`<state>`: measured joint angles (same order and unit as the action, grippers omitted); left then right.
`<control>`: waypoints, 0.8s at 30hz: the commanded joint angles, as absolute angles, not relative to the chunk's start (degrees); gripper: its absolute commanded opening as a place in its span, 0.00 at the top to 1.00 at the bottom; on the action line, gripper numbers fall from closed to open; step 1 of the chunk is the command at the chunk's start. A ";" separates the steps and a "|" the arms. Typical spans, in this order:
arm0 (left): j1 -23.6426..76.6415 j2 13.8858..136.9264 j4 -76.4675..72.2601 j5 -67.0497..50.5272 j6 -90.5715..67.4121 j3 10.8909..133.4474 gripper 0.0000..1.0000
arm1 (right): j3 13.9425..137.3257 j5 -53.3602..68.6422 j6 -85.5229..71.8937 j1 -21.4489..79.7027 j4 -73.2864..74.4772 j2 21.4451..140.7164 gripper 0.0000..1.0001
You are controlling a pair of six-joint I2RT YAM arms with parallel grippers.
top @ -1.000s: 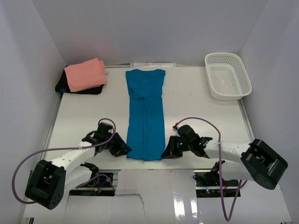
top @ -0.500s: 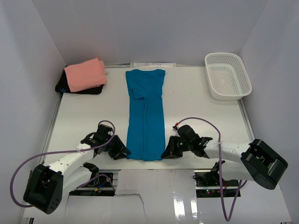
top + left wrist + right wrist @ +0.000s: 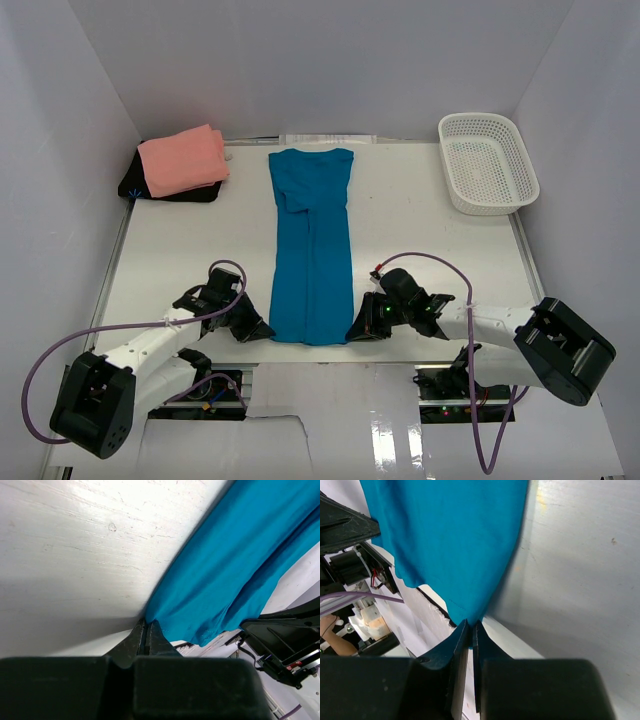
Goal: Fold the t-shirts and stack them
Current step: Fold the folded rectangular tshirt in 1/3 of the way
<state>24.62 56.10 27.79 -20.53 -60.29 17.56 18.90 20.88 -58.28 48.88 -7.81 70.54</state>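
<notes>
In left gripper [image 3: 148, 629], right gripper [image 3: 471, 626] — near corners of teal t-shirt [image 3: 312, 250]

— Is the overhead view evenly bright?
— Yes, sharp, with soft shadows and sheen on the table [image 3: 420, 230] at six o'clock. Wrist views show glare near twelve and a dark, blurred foreground at six.

The teal-blue t-shirt [image 3: 312, 250] lies flat in the middle, folded lengthwise into a long narrow strip, collar end far. The salmon-pink t-shirt [image 3: 182, 160] sits folded compactly, far left.
</notes>
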 commanded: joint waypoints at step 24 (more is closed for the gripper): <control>24.52 57.92 34.37 -22.50 -60.12 29.26 1.00 | 27.68 24.79 -54.58 47.99 -0.09 66.62 0.92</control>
